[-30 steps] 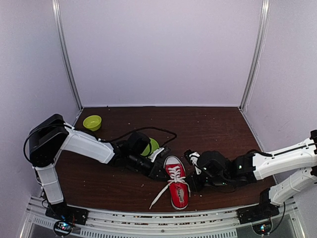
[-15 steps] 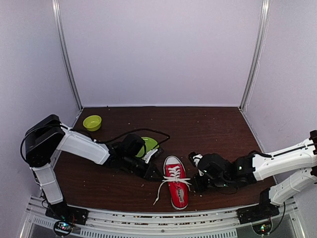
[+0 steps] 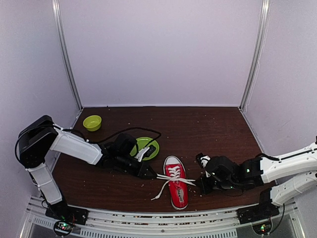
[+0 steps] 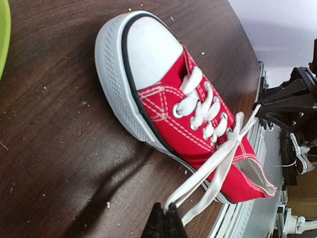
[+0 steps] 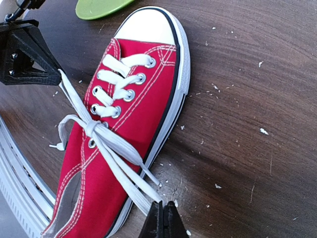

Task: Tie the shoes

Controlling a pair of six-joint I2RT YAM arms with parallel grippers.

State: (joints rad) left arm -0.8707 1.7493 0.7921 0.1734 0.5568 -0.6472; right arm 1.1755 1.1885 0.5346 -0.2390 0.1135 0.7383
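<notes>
Leftmost, a small green bowl (image 3: 92, 122) sits by the bench's left edge toward the far-left corner, out of the work. Next comes the left tool (image 3: 152, 174), low over the bench and pinched tight on a length of the white laces (image 4: 213, 166), with a green plate (image 3: 145, 147) just beyond it. The red sneaker (image 3: 176, 187) lies at the middle of the near edge, sole down, its long axis running near to far with the white toe cap toward the far edge. The laces are tied in a bow over the tongue and run out sideways, across that axis. On the right, the right tool (image 3: 199, 184) is likewise clamped on lace (image 5: 116, 158), just beside the sole. Both tools lie about equally close to the sneaker on opposite sides, so a straight outward pull would probably cinch the knot. One loose end (image 3: 156, 196) trails toward the near edge.
</notes>
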